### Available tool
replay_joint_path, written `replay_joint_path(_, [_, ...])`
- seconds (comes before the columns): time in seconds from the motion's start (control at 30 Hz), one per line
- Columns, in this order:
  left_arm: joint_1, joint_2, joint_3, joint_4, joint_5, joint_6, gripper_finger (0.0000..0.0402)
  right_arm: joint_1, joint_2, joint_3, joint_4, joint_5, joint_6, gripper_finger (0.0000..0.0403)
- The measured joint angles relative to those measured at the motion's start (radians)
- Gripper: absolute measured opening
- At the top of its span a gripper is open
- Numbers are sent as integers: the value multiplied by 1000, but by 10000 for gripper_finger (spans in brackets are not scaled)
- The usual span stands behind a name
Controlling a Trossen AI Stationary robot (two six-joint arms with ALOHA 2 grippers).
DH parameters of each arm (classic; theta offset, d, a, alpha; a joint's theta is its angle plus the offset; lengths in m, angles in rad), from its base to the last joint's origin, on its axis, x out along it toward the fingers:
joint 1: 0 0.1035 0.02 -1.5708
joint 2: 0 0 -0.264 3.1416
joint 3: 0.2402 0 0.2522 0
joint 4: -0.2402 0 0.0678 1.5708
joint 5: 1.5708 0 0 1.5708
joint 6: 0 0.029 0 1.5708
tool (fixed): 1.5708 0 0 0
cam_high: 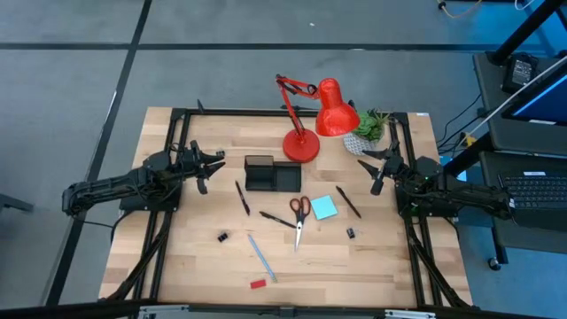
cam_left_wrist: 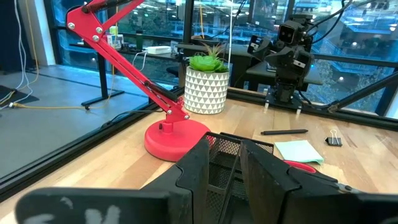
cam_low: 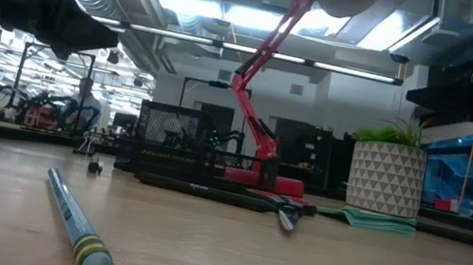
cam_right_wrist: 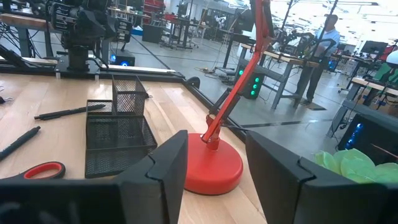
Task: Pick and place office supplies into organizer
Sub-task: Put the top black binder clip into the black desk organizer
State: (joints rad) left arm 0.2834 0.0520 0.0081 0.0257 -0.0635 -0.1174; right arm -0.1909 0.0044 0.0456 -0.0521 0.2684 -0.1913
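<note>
- The left hand [cam_high: 215, 166] sits above the left part of the worktop [cam_high: 186, 257], just left of the organizer. Its fingers [cam_left_wrist: 199, 171] stand partly apart with a narrow gap and hold nothing.
- A thin black pen [cam_high: 241, 197] lies just in front of the left hand, apart from it.
- A small black clip [cam_high: 222, 237] lies nearer the front edge, left of centre.
- The black mesh organizer [cam_high: 270, 174] stands at mid-worktop toward the back, just beside the round base of the red desk lamp [cam_high: 301, 145]. Its compartments look empty.
- A light-blue pen [cam_high: 259, 256] lies diagonally near the front edge; a small red block [cam_high: 258, 284] lies just left of its front end.
- A second black pen [cam_high: 276, 218] lies at centre, its end close to the red-handled scissors [cam_high: 299, 213], which lie closed with the blades toward the front edge.
- The cyan sticky-note pad [cam_high: 324, 207] lies just right of the scissor handles.
- A third black pen [cam_high: 348, 202] lies right of the pad; another black clip [cam_high: 351, 233] lies in front of it.
- A potted plant [cam_high: 370, 130] stands at the back right, beside the lamp shade.
- The right hand [cam_high: 370, 167] sits above the right part of the worktop, near the plant. Its fingers [cam_right_wrist: 165, 165] are partly apart and hold nothing.
</note>
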Motion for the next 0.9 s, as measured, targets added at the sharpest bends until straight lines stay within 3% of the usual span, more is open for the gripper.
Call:
replay_joint_path(0.43, [0,0,0,0,0,0,88,0,0,0,0,0,3,165])
replay_joint_path(0.67, [0,0,0,0,-4,111,90,0,0,0,0,0,0,165])
replay_joint_path(0.9, [0,0,0,8,6,134,127,0,0,0,0,0,-26,165])
